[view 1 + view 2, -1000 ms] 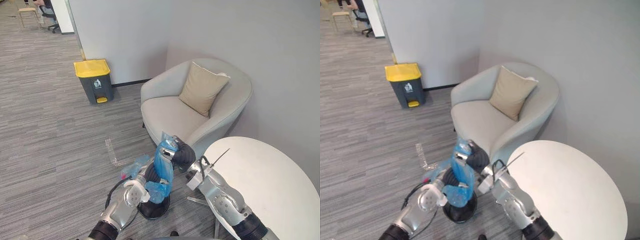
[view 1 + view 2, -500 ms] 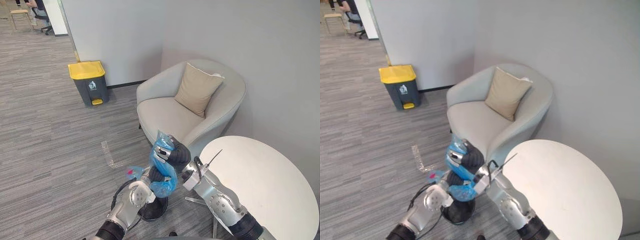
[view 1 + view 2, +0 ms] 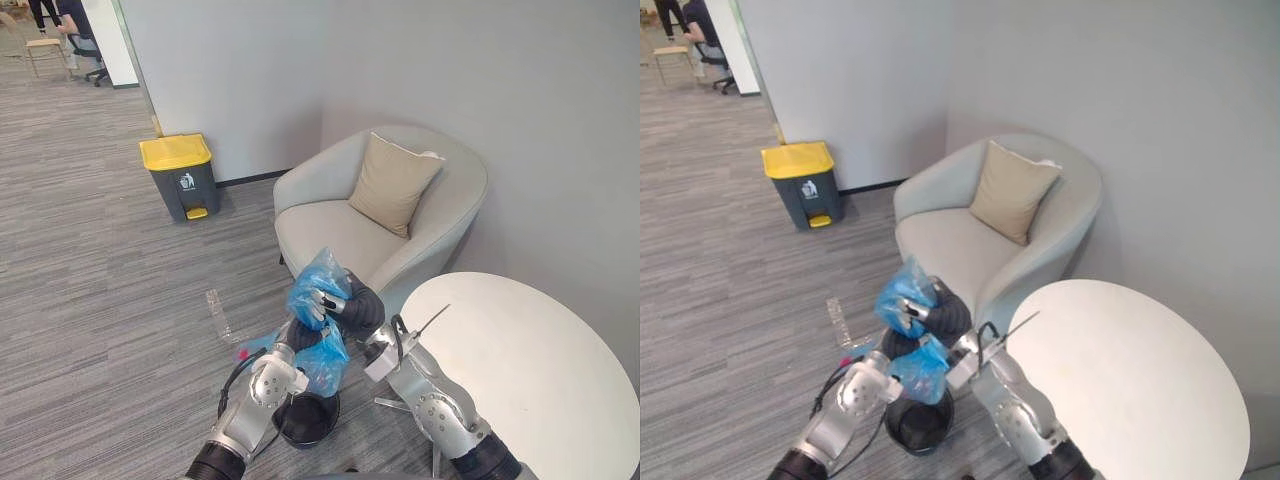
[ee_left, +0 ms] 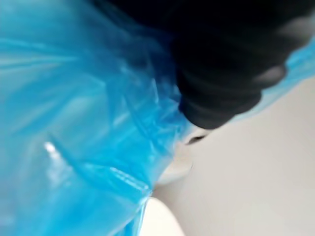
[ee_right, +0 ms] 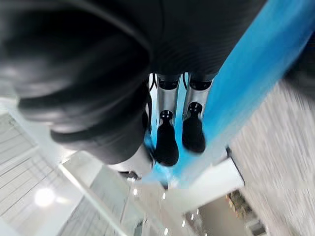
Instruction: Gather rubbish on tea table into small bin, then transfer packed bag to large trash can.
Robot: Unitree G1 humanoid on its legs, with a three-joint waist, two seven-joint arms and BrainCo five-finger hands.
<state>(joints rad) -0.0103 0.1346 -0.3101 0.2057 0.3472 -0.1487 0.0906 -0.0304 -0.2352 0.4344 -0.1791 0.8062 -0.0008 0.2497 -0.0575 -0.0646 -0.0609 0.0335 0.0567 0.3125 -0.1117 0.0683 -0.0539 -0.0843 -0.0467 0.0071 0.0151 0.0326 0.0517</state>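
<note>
I hold one thin, crinkly blue plastic bag [image 3: 318, 282] up off the floor, between my two hands. The film is glossy and see-through, bunched into creases. My right hand [image 3: 347, 306] grips it at a gathered waist. My fingers [image 5: 167, 142] are curled in against the blue film and pinch it. A loose puff of bag stands above that grip and a fuller bulge hangs below it.

My left hand [image 3: 292, 336] sits against the lower bulge, half buried in plastic. I cannot tell how it is set there.

The bag's long axis runs close to upright, with the puffed end up and the heavy end down. The lower end hangs right over the mouth of one small round black bin [image 3: 300, 428]. I cannot tell whether it touches the rim.

The bin stands on the grey striped carpet [image 3: 100, 280], just beside one smooth white round table [image 3: 540, 370]. Beyond it is one rounded, pale grey upholstered armchair [image 3: 330, 225]. One square beige cushion [image 3: 393, 185] leans against its back.

One large, boxy dark grey trash can with a yellow lid [image 3: 185, 180] stands against the wall, well apart from the bag.
</note>
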